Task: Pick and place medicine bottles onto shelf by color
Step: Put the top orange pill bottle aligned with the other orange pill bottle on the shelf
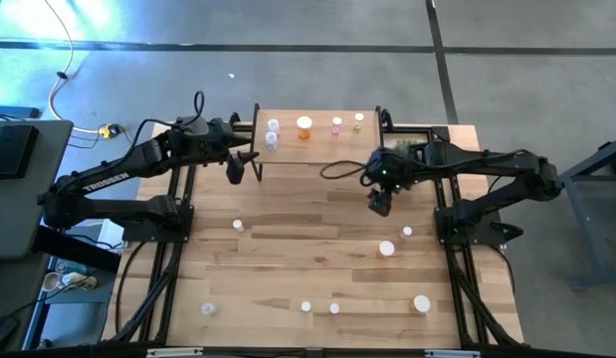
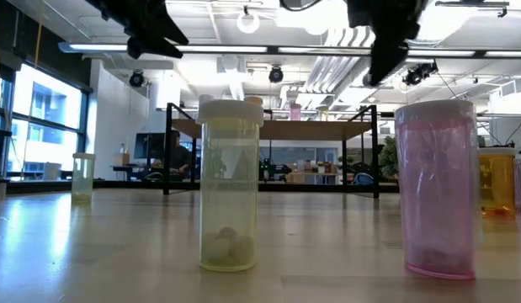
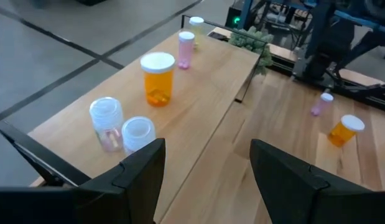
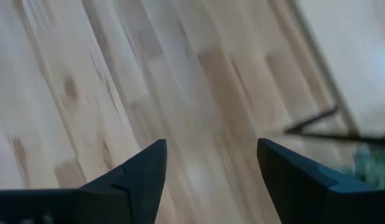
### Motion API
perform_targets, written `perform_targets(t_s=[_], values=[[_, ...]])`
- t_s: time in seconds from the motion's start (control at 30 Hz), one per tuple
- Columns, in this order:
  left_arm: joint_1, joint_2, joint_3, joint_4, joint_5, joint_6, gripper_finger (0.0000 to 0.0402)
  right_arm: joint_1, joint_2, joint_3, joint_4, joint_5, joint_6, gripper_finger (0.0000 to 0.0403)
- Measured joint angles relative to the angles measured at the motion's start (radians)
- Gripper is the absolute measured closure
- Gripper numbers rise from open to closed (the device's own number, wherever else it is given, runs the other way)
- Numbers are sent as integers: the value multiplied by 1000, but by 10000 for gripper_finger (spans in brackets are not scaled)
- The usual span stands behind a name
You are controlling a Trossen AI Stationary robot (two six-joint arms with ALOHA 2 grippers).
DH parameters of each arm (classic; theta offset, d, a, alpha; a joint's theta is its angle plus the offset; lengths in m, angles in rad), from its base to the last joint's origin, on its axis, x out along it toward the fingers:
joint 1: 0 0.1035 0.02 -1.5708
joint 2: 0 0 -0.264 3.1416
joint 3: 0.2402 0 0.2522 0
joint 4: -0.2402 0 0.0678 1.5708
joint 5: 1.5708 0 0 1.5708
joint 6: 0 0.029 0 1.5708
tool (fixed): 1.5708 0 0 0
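Your left gripper (image 1: 235,171) hangs above the table at the shelf's left near corner, fingers (image 3: 139,171) spread wide with nothing between them and touching nothing. The shelf (image 1: 317,139) sits at the far middle of the table (image 1: 288,249), and its board (image 3: 198,99) carries five medicine bottles in a row: at the left end two clear bottles (image 3: 107,121) standing just beside each other, then an orange bottle (image 3: 158,78), then a pink bottle (image 3: 185,48), then a pale yellow-green bottle (image 3: 196,26) at the right end, with a green plant (image 3: 251,40) beyond that end. Your right gripper (image 1: 379,202) hovers over bare tabletop near the shelf's right near corner, fingers (image 4: 139,174) likewise well apart, holding nothing. Loose stock on the table, left to right in the high view: a bottle (image 1: 208,309) near the near-left corner, a white cap (image 1: 238,225) mid-left, two small bottles (image 1: 307,306) close together near the near edge, a larger orange one (image 1: 387,248) and a smaller pink one (image 1: 407,232) beside it on the right side, and one large white-capped bottle (image 1: 421,303) near the near-right corner. In the low view a pale yellow-green bottle (image 2: 230,185) and a pink one (image 2: 438,189) stand upright closest to that camera.
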Motion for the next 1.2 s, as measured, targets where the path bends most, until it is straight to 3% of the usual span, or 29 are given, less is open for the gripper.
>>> perform_targets(t_s=[0.17, 0.43, 0.83, 1.2], values=[[0, 0, 0, 0, 0, -15, 176, 44, 0, -13, -124, -29, 75, 143], [0, 0, 0, 2, 0, -18, 177, 177, 0, -98, -142, -114, 286, 137], [1, 0, 0, 8, 0, -17, 177, 342, 0, -235, -8, -87, 626, 137], [0, 0, 0, 8, 0, -31, 177, 446, 0, -298, 89, 1, 711, 137]])
